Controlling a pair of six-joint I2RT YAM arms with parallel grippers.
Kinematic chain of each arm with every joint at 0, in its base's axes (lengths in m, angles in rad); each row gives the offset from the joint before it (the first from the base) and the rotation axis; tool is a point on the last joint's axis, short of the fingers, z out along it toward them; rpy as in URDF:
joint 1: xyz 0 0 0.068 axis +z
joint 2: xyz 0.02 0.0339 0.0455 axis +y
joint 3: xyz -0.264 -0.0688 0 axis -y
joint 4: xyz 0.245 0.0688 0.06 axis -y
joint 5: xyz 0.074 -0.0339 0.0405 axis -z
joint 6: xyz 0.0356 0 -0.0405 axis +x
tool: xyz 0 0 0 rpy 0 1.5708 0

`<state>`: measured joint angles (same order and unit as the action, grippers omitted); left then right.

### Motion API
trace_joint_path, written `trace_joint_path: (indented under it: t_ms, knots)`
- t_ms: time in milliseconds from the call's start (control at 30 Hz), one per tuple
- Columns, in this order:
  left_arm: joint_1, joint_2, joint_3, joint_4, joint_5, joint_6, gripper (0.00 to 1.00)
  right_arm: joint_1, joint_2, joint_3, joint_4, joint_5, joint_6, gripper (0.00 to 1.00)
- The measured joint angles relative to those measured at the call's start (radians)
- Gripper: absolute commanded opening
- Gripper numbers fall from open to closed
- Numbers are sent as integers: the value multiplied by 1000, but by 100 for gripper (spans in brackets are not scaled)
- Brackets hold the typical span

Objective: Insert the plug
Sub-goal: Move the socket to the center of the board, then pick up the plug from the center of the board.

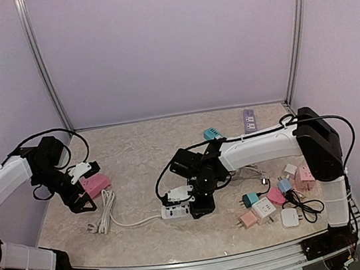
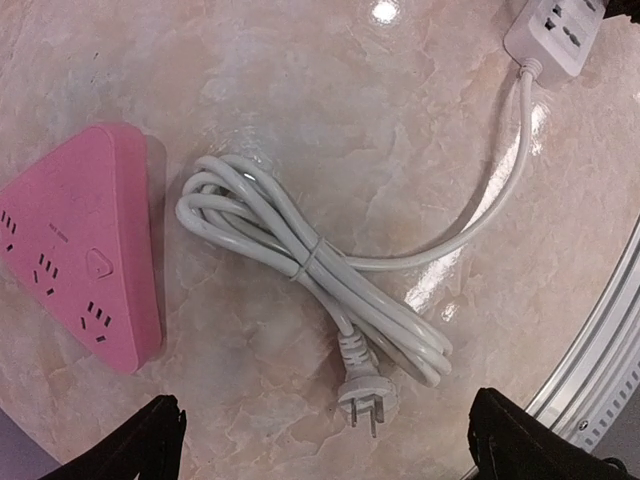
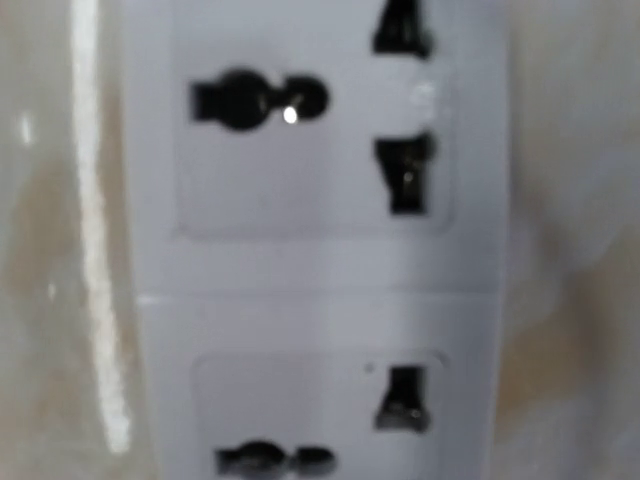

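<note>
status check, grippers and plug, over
Left gripper open above the coiled white cord and its plug. Right gripper low over white power strip, jaws unclear. Sockets in wrist view empty, nothing blocking.

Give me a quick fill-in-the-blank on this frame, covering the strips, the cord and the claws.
1. The triangular power strip is ___ in colour.
2. The coiled cord leads to a second power strip, which is ___.
3. The left claw hangs above the cord with its jaws ___.
4. In the top view, the arm bent over that second strip is the ___ one.
Missing words: pink; white; open; right.
</note>
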<state>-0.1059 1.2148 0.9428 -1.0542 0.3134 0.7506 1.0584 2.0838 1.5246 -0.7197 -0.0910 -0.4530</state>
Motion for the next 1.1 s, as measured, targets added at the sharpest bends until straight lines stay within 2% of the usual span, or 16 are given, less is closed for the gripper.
trace_joint_path:
  t_ms: [67, 133, 167, 200, 333, 367, 567, 667, 800, 900, 1000, 1100]
  knots:
    - [-14, 13, -10, 12, -7, -6, 97, 0, -9, -16, -11, 16, 2, 22]
    - [-23, 26, -16, 18, -11, -12, 97, 0, -10, -18, -13, 23, 5, 33]
    - [-26, 29, -16, 21, -14, -14, 97, 2, -10, -17, -13, 28, 6, 42]
    - [-27, 32, -17, 23, -17, -17, 97, 3, -10, -16, -13, 32, 9, 58]
    - [-32, 33, -17, 29, -31, -21, 98, 8, -8, -2, -43, 81, 39, 96]
    - [-32, 32, -18, 31, -33, -21, 98, 8, -8, 2, -55, 97, 53, 99]
    - [-32, 23, -23, 35, -34, -21, 98, 8, -32, 38, -92, 131, 138, 100]
    - [-34, 23, -23, 37, -34, -24, 98, 8, -115, 38, -97, 148, 223, 100]
    - [-37, 20, -23, 40, -34, -29, 98, -3, -278, 45, -145, 241, 445, 100]
    - [-39, 13, -23, 53, -34, -36, 98, -53, -380, 40, -251, 299, 682, 93]
    - [-43, 10, -22, 68, -34, -49, 98, -107, -446, -23, -367, 335, 890, 87]
    - [-47, 13, -21, 82, -34, -62, 98, -116, -479, -130, -451, 296, 1048, 86]
